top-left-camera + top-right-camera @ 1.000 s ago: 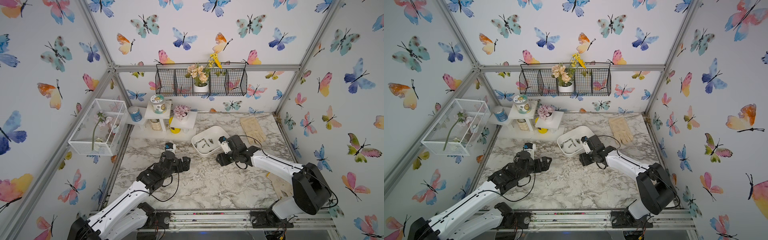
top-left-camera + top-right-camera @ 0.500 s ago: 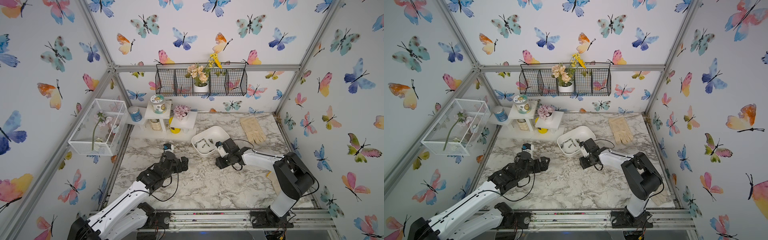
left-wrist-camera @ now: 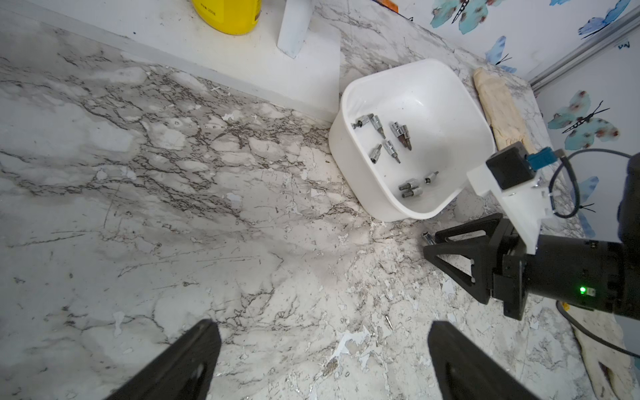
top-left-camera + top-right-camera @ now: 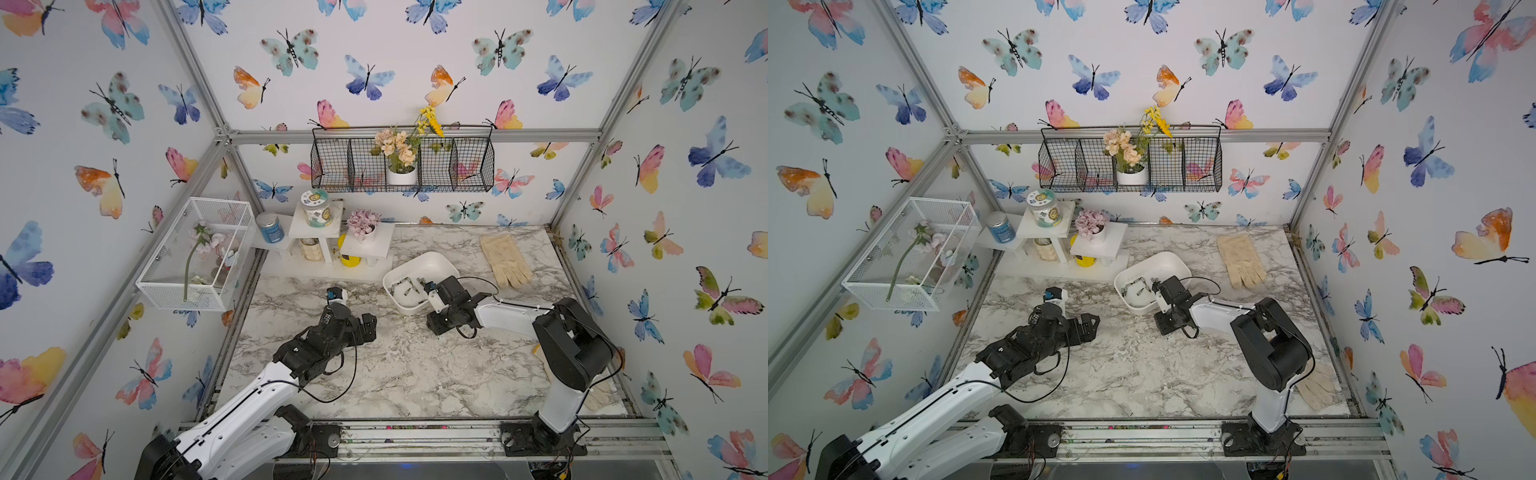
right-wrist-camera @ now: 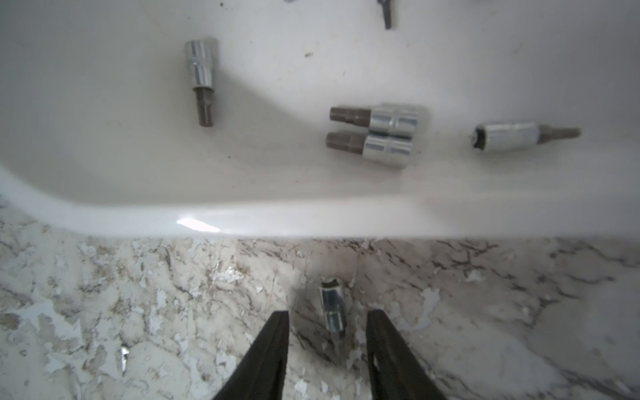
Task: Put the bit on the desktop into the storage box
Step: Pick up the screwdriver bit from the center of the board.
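Note:
A small chrome bit (image 5: 330,301) lies on the marble desktop (image 4: 415,374), just outside the near wall of the white storage box (image 3: 353,180). My right gripper (image 5: 329,313) is down at the desktop with its two black fingers on either side of the bit, a narrow gap showing on each side. The left wrist view shows the same bit (image 3: 426,237) at the right gripper's (image 3: 431,243) tips. Several chrome bits (image 3: 398,135) lie inside the box. My left gripper (image 3: 323,327) hovers wide open over bare marble, holding nothing.
A beige glove (image 4: 505,259) lies to the right of the box, and another glove (image 4: 1316,386) lies by the right arm's base. A white stepped shelf (image 4: 328,249) with jars lines the back left. A white wire cage (image 4: 195,253) and a black wire basket (image 4: 401,166) hang on the walls.
My right gripper has drawn back from the box's rim down to the desktop beside it, and its jaws have narrowed around the bit. The left arm has not moved.

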### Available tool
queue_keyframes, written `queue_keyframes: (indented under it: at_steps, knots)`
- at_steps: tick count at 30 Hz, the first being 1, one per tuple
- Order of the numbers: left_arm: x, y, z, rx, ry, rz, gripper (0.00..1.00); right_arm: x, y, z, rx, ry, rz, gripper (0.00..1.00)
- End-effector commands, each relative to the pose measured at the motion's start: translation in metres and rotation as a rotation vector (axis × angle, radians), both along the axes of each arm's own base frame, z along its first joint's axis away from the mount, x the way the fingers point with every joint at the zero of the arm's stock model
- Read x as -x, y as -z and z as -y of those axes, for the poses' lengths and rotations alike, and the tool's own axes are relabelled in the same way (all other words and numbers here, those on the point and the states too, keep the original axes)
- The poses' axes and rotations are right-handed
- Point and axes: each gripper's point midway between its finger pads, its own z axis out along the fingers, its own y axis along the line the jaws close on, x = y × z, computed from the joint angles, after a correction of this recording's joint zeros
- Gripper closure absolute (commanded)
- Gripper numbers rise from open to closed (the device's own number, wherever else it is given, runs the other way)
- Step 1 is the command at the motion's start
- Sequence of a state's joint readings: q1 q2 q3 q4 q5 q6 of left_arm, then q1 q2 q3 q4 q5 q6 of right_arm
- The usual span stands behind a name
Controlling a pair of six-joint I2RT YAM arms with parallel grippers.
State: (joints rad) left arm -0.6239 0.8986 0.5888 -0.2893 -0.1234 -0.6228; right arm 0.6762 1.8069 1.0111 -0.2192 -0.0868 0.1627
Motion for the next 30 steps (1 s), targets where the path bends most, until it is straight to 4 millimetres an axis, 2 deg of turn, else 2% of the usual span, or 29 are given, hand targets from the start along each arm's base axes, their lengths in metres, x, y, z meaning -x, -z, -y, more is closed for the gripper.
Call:
queue_keyframes:
  at_steps: [1, 6, 21, 30]
  knots:
    - [0.0, 0.002, -0.001, -0.006, -0.008, 0.002, 0.01, -0.004, 0.007, 0.003, 0.054, 0.003, 0.017, 0.63]
    - [0.001, 0.005, -0.001, -0.004, -0.005, -0.001, 0.01, -0.004, 0.01, 0.005, 0.081, 0.003, 0.021, 0.72]
    - [0.002, 0.005, -0.001, 0.002, -0.005, 0.0, 0.01, -0.003, 0.013, 0.012, 0.116, 0.021, 0.019, 0.89]
    - [0.003, 0.005, -0.002, 0.003, -0.006, 0.0, 0.01, -0.004, -0.006, 0.02, 0.13, 0.054, 0.047, 0.91]
